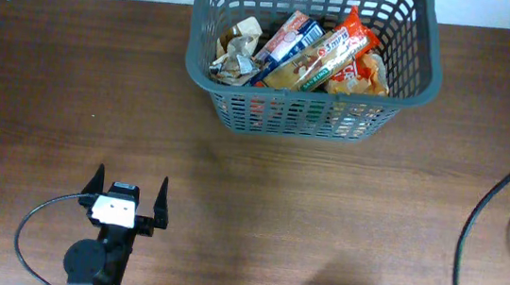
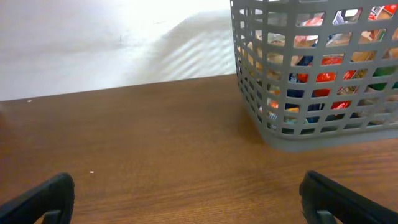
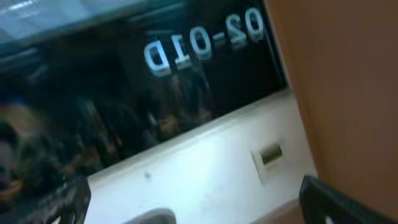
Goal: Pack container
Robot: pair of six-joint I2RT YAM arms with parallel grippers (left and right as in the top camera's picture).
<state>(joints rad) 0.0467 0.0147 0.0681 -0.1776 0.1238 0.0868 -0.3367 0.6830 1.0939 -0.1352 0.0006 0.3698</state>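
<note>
The container, a dark grey lattice basket (image 1: 243, 75), stands at the back middle of the brown table. It holds several snack packets (image 1: 316, 54). In the left wrist view the container (image 2: 298, 134) is at the upper right, with coloured packets showing through its slots. My left gripper (image 1: 128, 192) is open and empty near the front left, far from the container; its fingertips frame bare table (image 2: 186, 199). My right gripper (image 3: 193, 199) is open and empty, and points away from the table at a wall and a dark panel. It does not show in the overhead view.
A black cable (image 1: 473, 232) loops at the right edge of the table. Another cable (image 1: 33, 224) curls beside the left arm's base. A white wall rises behind the table's far edge (image 2: 124, 87).
</note>
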